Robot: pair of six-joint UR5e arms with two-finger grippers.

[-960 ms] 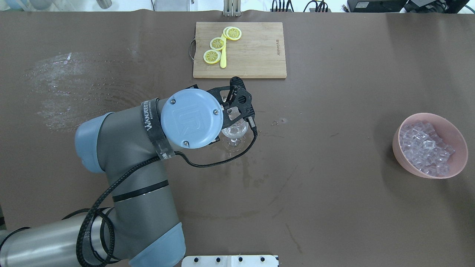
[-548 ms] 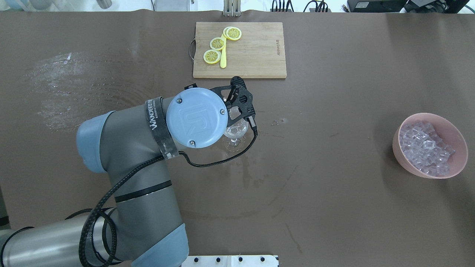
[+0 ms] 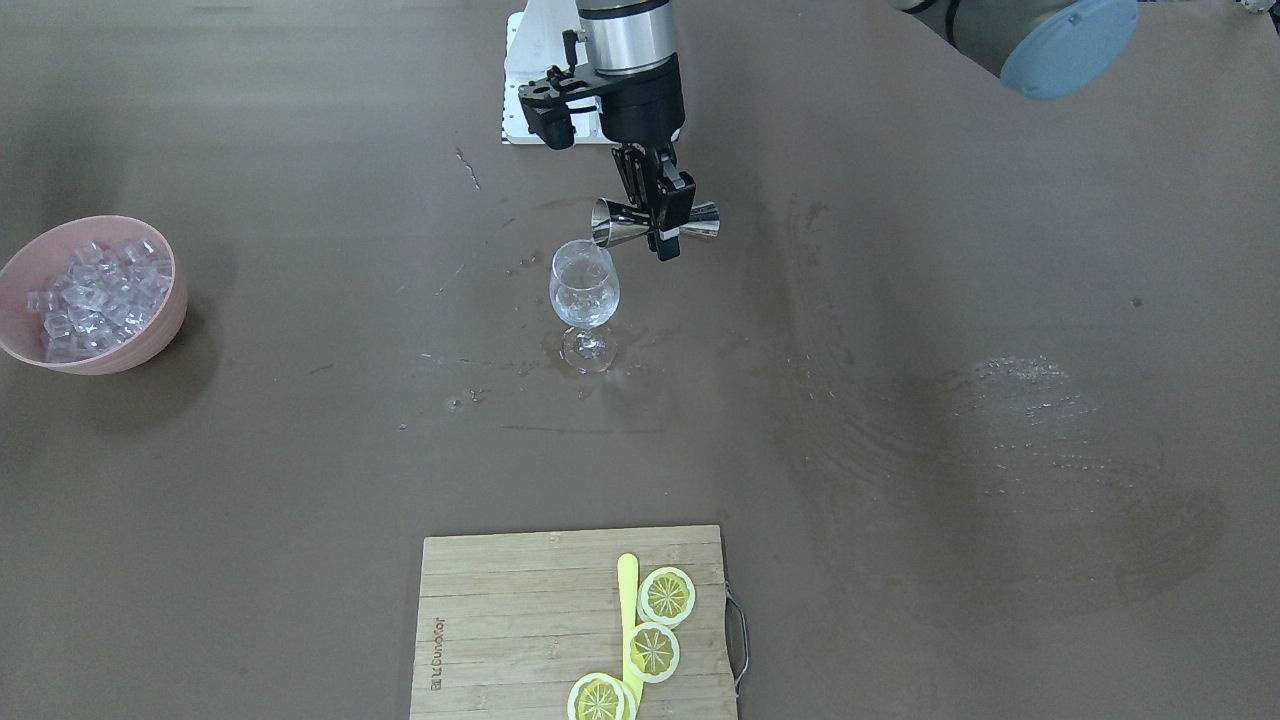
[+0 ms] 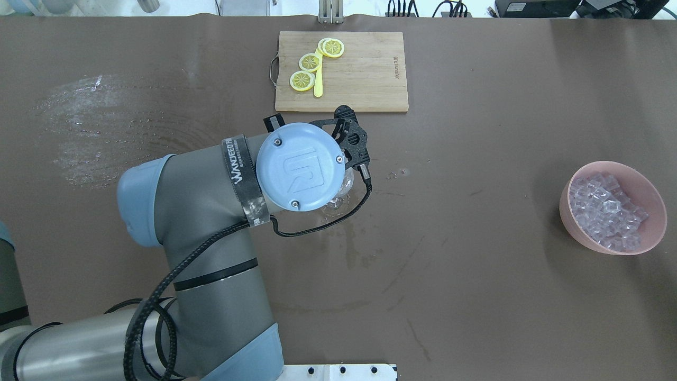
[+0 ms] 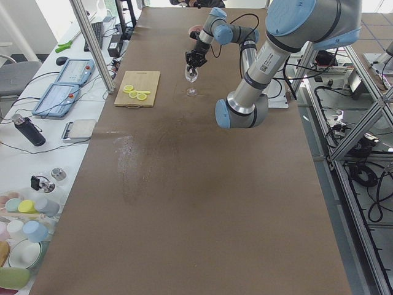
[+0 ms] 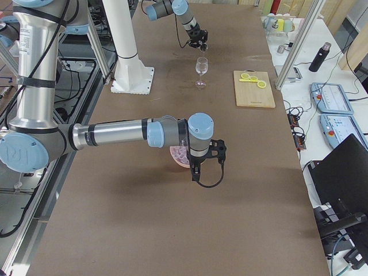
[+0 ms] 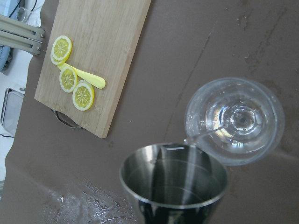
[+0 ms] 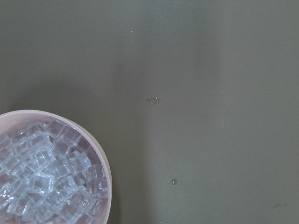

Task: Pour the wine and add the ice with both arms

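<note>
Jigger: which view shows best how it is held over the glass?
Exterior front-facing: the jigger lies on its side in the left gripper, mouth toward the glass. The left wrist view shows only its open mouth; overhead hides it; side views show it tiny.

Overhead looks down from behind the left gripper; front faces it across the table. Side views look along it. Wrist cameras sit close: left over the glass (front shares it), right over the ice.
</note>
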